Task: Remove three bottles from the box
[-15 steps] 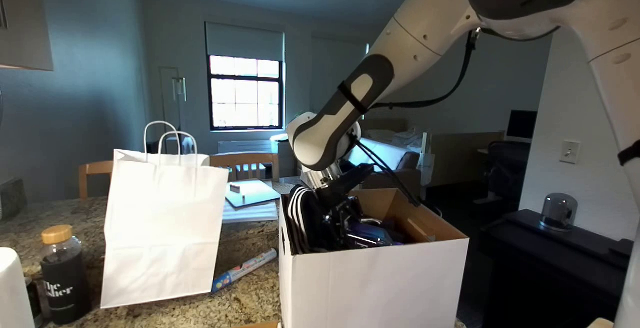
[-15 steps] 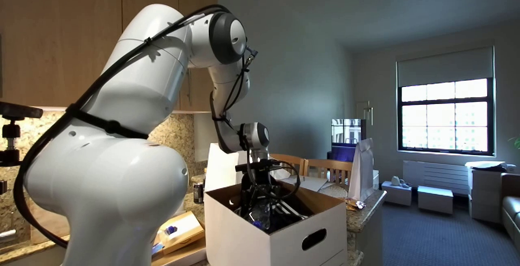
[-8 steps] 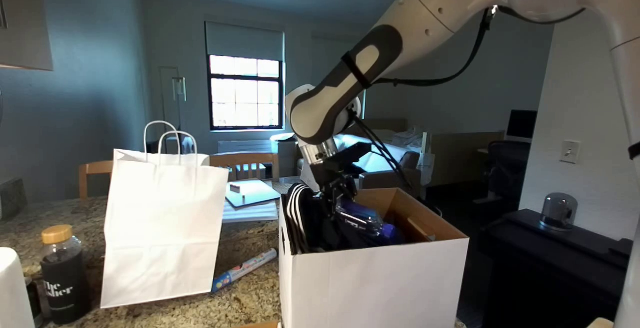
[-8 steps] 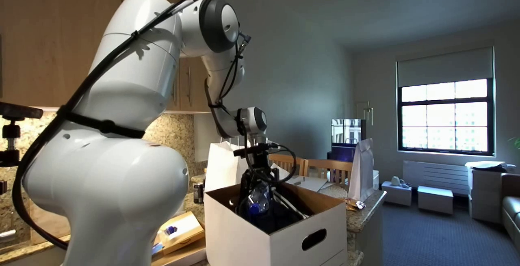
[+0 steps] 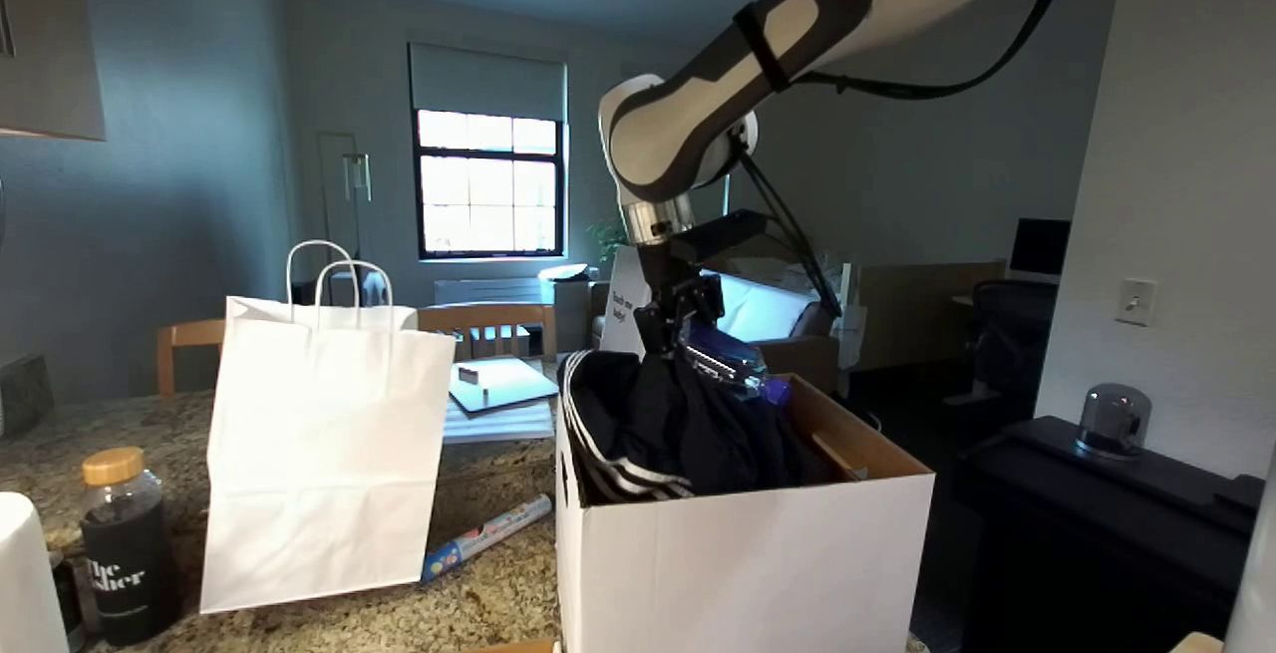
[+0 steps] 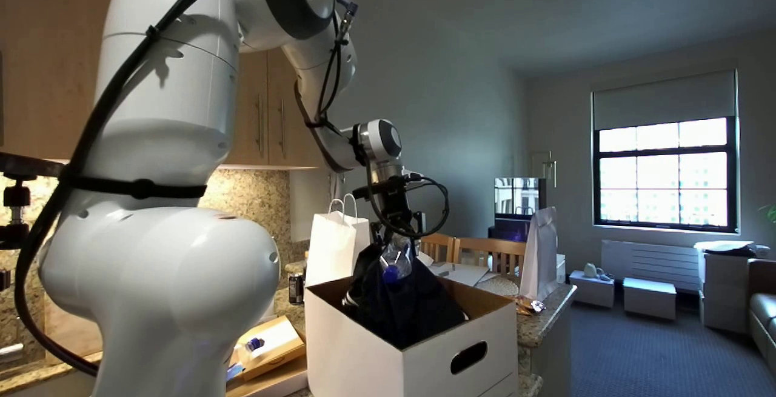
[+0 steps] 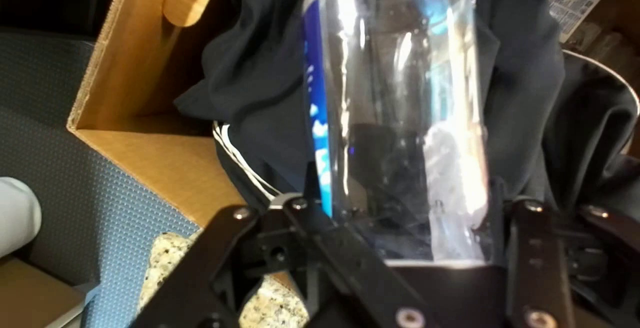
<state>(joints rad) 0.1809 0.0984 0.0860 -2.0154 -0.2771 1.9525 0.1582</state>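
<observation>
The fingers [image 7: 497, 218] grip either side of a clear blue-capped plastic bottle [image 5: 733, 364], tilted cap-down over the white cardboard box [image 5: 748, 573], low and right of centre in an exterior view. I'd say lifting out is the step in hand; which of the three, I can't tell. Next calls for working loose the dark striped garment [image 5: 733, 444], seemingly caught along with it, then carrying sideways.

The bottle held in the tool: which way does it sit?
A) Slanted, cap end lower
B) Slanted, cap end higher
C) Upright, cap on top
A: in an exterior view the bottle slants, with its blue cap at the lower end.
</observation>
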